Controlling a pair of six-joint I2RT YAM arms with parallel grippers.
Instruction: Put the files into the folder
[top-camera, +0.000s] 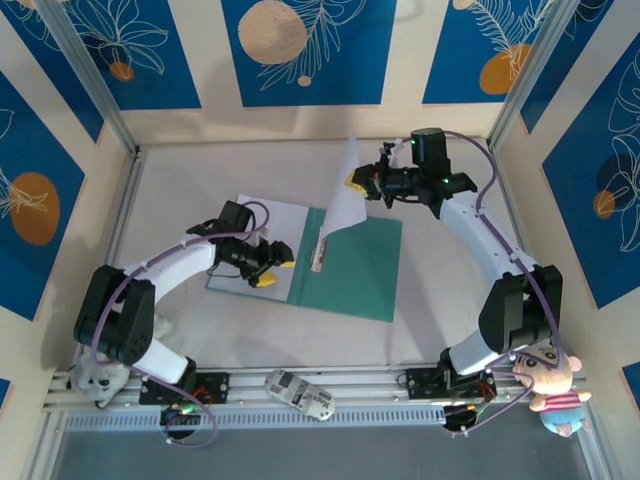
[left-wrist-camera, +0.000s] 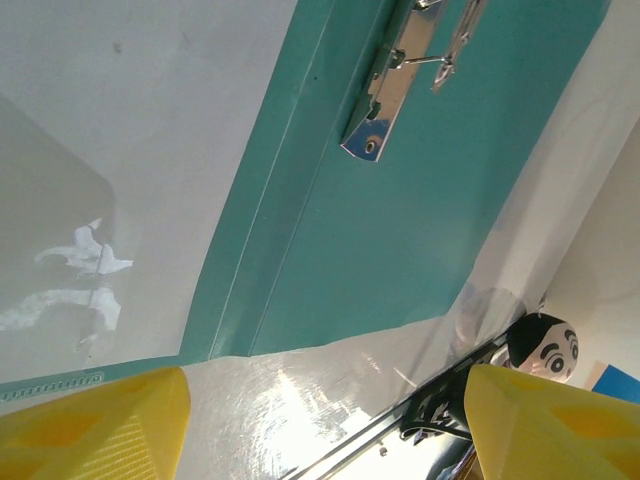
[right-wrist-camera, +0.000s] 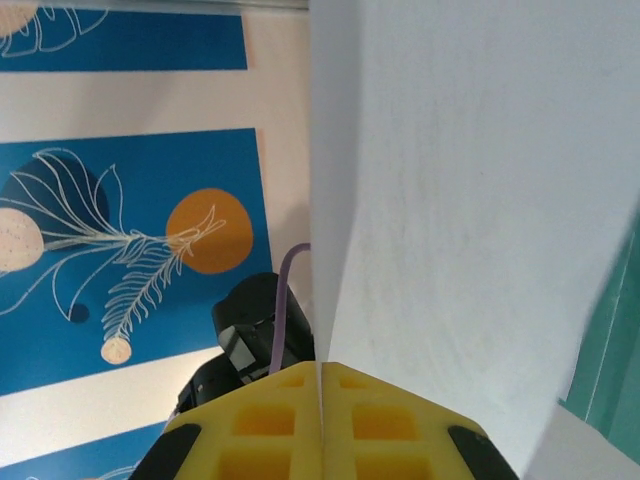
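The teal folder (top-camera: 355, 268) lies open and flat mid-table, its metal clip (top-camera: 320, 245) along the spine. A white sheet (top-camera: 250, 232) of the files covers its left cover. My right gripper (top-camera: 360, 182) is shut on the edge of another white sheet (top-camera: 345, 190), which stands upright above the folder's far edge. In the right wrist view the yellow fingers (right-wrist-camera: 250, 430) pinch that sheet (right-wrist-camera: 480, 200). My left gripper (top-camera: 268, 266) hovers open over the folder's near left part. Its wrist view shows the teal cover (left-wrist-camera: 400, 200), the clip (left-wrist-camera: 385, 95) and nothing between the fingers (left-wrist-camera: 90, 430).
A plush toy (top-camera: 552, 385) hangs at the right arm's base, and another (top-camera: 95, 385) sits at the left base. A small white device (top-camera: 300, 392) lies on the front rail. Patterned walls enclose the table on three sides.
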